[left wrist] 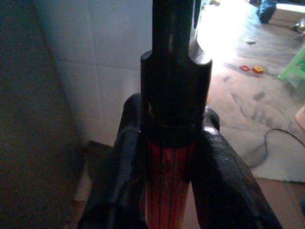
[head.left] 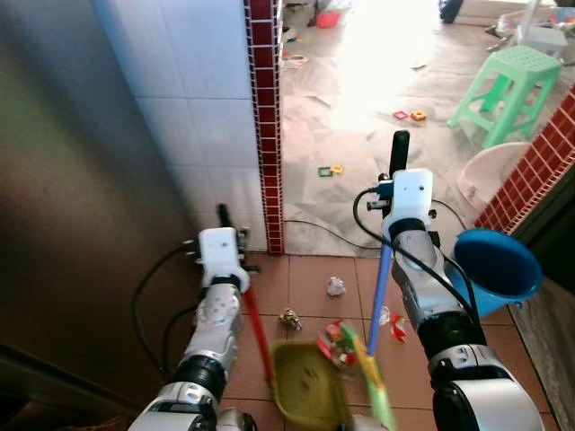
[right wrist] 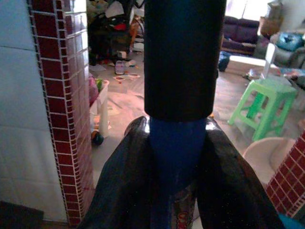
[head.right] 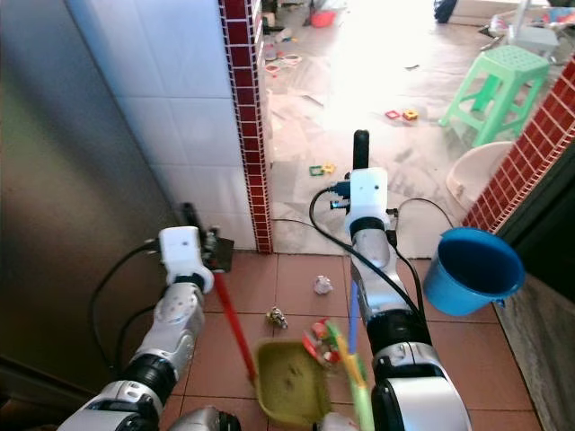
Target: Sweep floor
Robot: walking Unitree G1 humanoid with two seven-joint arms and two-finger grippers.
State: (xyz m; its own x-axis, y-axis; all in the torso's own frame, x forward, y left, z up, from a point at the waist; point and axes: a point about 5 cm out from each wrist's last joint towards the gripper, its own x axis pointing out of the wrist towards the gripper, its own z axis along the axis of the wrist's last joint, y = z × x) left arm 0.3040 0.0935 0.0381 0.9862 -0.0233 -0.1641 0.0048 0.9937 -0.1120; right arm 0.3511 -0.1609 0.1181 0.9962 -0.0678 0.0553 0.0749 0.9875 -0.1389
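My left gripper (left wrist: 174,157) is shut on the red handle (head.left: 259,337) of an olive-green dustpan (head.left: 310,386), which rests on the terracotta tiles just in front of me. My right gripper (right wrist: 177,157) is shut on the blue broom handle (head.left: 381,287). The broom's colourful bristles (head.left: 359,355) sit at the dustpan's right edge. Litter lies on the tiles: a crumpled white paper (head.left: 335,286), a small scrap (head.left: 289,319) and red wrappers (head.left: 395,325).
A red-tiled pillar (head.left: 268,126) and a white tiled wall stand to the left. A blue bucket (head.left: 494,269) is close to my right arm, with a white basin (head.left: 490,175) and a green stool (head.left: 508,90) beyond. A black cable (head.left: 314,229) and small toys (head.left: 330,169) lie ahead.
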